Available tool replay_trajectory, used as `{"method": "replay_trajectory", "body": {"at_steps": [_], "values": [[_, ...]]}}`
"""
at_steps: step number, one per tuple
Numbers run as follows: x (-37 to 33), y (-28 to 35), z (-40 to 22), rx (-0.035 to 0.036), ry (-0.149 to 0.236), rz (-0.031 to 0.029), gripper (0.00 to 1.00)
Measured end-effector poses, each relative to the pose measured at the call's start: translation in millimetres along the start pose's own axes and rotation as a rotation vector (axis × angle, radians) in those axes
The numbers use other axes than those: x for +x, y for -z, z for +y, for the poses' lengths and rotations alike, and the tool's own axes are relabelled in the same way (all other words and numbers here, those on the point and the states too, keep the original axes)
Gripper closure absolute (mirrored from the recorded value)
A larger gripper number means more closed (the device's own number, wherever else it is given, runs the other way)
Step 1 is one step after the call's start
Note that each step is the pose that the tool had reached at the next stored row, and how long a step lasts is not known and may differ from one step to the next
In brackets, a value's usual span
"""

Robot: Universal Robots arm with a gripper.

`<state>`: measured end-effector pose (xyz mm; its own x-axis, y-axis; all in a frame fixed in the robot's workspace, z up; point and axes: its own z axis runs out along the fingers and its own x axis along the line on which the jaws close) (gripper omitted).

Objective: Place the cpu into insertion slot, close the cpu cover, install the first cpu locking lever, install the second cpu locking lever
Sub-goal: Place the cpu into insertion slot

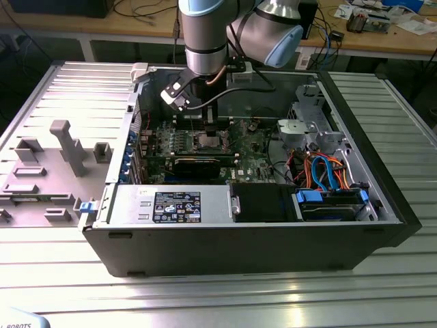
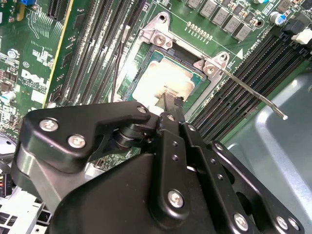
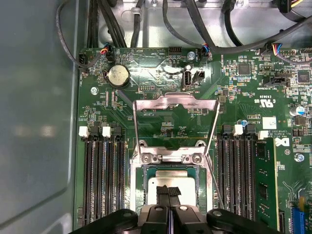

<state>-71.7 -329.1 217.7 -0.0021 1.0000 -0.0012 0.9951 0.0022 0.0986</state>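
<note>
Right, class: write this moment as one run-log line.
stage: cpu placement | cpu: lying in insertion slot | cpu cover: open, swung up | hand: shut, tips over cpu

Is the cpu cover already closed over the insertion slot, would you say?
No; the first wrist view shows the cpu cover swung open, off the insertion slot.

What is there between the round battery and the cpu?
The cpu cover, standing open, lies between the battery and the cpu; the first wrist view shows it.
</note>
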Motion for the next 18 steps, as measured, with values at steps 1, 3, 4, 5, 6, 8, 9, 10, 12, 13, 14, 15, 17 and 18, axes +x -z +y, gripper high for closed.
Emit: {"method": "replay_trajectory", "body": {"at_steps": [1, 3, 4, 5, 6, 8, 9, 10, 12, 13, 14, 15, 17, 18], "values": [[0.0, 0.0, 0.0, 0.0000, 0.000, 0.0001, 0.89], [0.0, 0.0, 0.0, -0.0001, 0.000, 0.0002, 0.89], [0.0, 0.0, 0.0, -0.0001, 0.000, 0.0002, 0.89], [0.0, 0.0, 0.0, 0.0000, 0.000, 0.0003, 0.89], [0.0, 0.0, 0.0, 0.0000, 0.000, 0.0003, 0.89], [0.0, 0.0, 0.0, 0.0000, 0.000, 0.0004, 0.89], [0.0, 0.0, 0.0, 0.0000, 0.000, 0.0004, 0.89], [0.0, 0.0, 0.0, -0.0001, 0.000, 0.0005, 0.89], [0.0, 0.0, 0.1, -0.0001, 0.000, 0.0006, 0.89], [-0.1, -0.1, 1.0, 0.0031, 0.000, 0.0024, 0.89], [-0.1, -0.1, 1.6, 0.0094, -0.001, 0.0048, 0.89], [-0.1, -0.1, 2.0, 0.0141, -0.001, 0.0096, 0.89], [-0.2, -0.3, 2.8, 0.0233, -0.002, 0.0232, 0.89], [-0.3, 0.4, 5.4, 0.0499, -0.004, 0.0385, 0.89]]}}
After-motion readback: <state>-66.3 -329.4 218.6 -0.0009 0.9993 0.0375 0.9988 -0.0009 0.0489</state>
